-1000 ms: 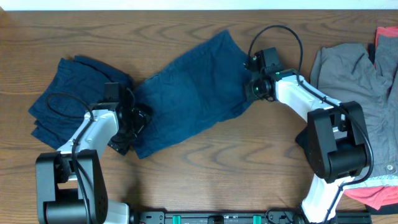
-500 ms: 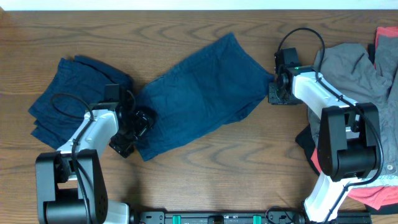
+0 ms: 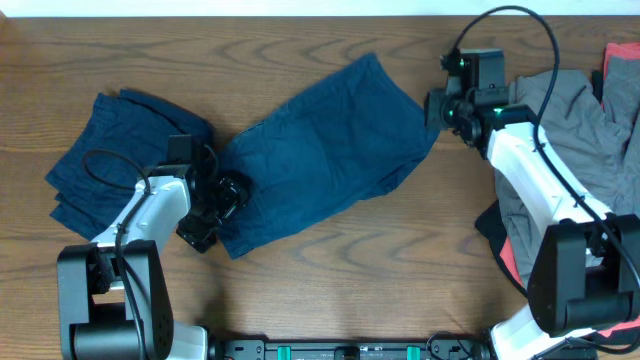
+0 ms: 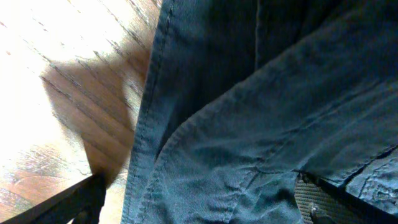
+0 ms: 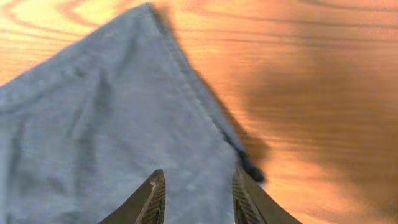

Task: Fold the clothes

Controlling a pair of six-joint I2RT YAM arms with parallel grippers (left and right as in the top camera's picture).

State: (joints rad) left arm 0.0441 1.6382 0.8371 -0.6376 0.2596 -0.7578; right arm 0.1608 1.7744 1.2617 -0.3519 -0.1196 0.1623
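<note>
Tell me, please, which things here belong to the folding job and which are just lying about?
Job: spread navy shorts, bunched navy shorts, grey garment, coral-red garment, left claw, right claw.
Not part of it: wooden table, black front rail.

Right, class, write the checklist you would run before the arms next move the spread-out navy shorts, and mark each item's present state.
1. Spread shorts lying open and fairly flat: ok.
2. Right jaws parted above the shorts' right corner: ok.
3. Left jaws closed on the shorts' left edge: cannot tell.
4. Spread shorts separate from navy pile: cannot tell.
5. Grey garment clear of the spread shorts: ok.
</note>
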